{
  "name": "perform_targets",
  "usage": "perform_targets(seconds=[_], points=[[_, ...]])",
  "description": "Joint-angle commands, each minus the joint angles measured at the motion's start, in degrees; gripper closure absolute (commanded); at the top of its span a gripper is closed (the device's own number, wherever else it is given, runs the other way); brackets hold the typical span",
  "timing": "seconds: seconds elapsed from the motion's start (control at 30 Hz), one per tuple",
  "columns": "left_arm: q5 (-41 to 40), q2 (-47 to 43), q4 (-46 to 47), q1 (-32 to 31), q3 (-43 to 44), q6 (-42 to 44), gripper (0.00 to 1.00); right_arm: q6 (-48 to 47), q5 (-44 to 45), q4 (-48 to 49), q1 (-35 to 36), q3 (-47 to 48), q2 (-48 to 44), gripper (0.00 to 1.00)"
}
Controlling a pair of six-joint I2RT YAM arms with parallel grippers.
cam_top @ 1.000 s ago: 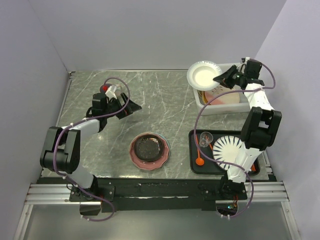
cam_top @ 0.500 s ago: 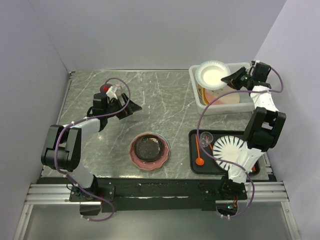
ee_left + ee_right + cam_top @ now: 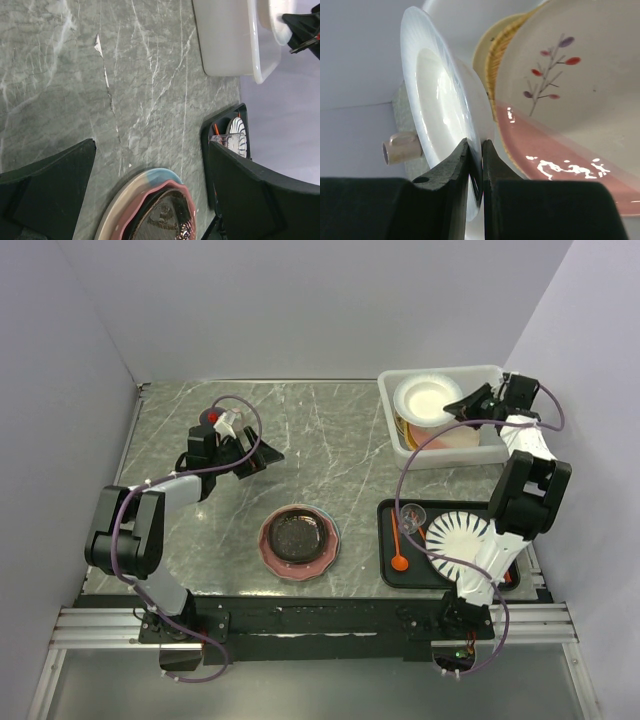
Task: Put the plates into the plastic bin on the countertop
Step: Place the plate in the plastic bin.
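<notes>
My right gripper (image 3: 462, 406) is shut on the rim of a plain white plate (image 3: 427, 399) and holds it inside the plastic bin (image 3: 440, 456) at the far right of the countertop (image 3: 330, 460). In the right wrist view the gripper (image 3: 476, 150) pinches the white plate (image 3: 432, 95) beside a pink-and-cream floral plate (image 3: 570, 100). A black speckled plate (image 3: 297, 537) sits in a pink dish at front centre. My left gripper (image 3: 262, 456) is open and empty above the countertop's left half. The left wrist view shows the stacked plates (image 3: 160, 210) below its gripper (image 3: 150, 172).
A black rectangular tray (image 3: 390, 565) at the front right holds a white plate with black radial stripes (image 3: 460, 538), a clear glass (image 3: 409, 514) and an orange spoon (image 3: 398, 545). Grey walls close in the left, back and right sides.
My right gripper has carried the white plate to the right and lowered it from over the bin's left rim into the bin. The left arm has not moved.
</notes>
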Motion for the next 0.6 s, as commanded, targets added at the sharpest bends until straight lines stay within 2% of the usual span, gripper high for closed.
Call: perform_targets(seconds=[0.0,0.27,0.4,0.47,0.57], points=[[1.15,-0.15,0.89,-0.23,2.06,1.17,0.01,0.32,0.3,2.19,-0.49,1.5,0.87,1.0],[1.5,0.29,1.86,-0.23,1.71,0.64,0.01,-3.63,9.0,-3.61,-0.31,2.55,1.13,0.99],[1.59,0.11,2.3,-0.23,1.27,0.29,0.01,-4.08,9.19,-4.76,-0.05,3.69,2.19,0.98],[1.41,-0.15,1.69,-0.23,1.27,0.64,0.01,-4.6,9.71,-5.72,0.39,4.13,2.89,0.93],[1.15,-0.68,1.33,-0.23,1.01,0.91,0.01,-6.09,11.65,-9.15,1.27,6.5,4.47,0.8]])
